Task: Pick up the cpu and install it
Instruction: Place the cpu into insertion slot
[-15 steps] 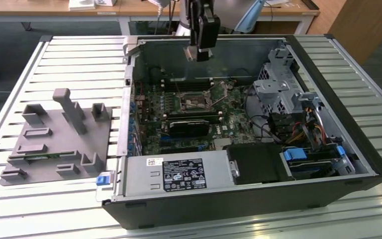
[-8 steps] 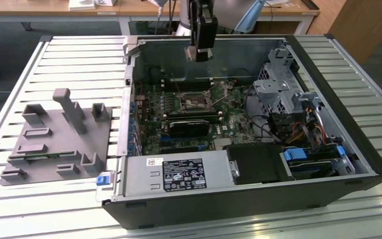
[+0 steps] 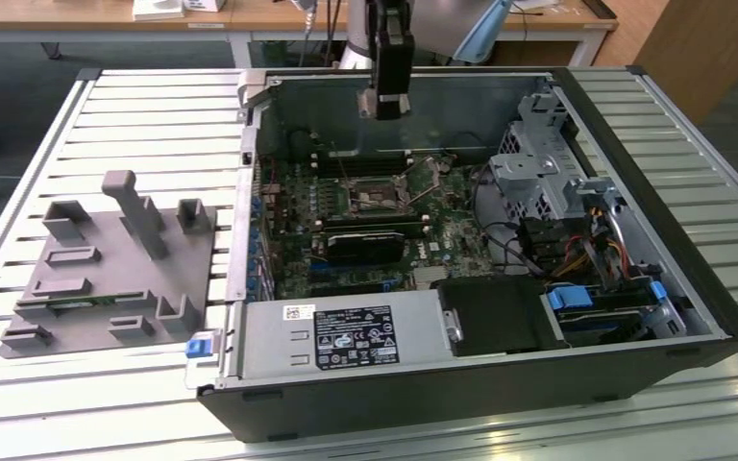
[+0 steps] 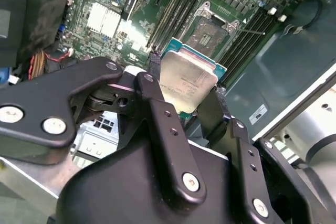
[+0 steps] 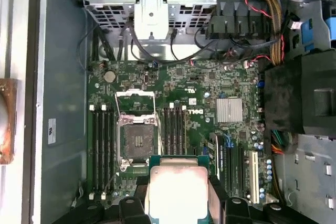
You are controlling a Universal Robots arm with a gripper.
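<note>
The claw [image 4: 186, 97] held the cpu [image 4: 188, 77] tight by two sides, up above the open socket [image 5: 137, 140] on the green board [image 5: 181, 85]. The cpu was flat and square, shiny grey on top with a green rim. Black fingers [image 4: 157, 109] hid its side edges.

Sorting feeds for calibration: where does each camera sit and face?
Exterior view: off the arm, looking down into the open case; gripper hangs above.
First wrist view: on the wrist, straight down at the motherboard; gripper holds the cpu.
Second wrist view: on the wrist, slanting past the gripper.
Both wrist views share cpu and socket.
</note>
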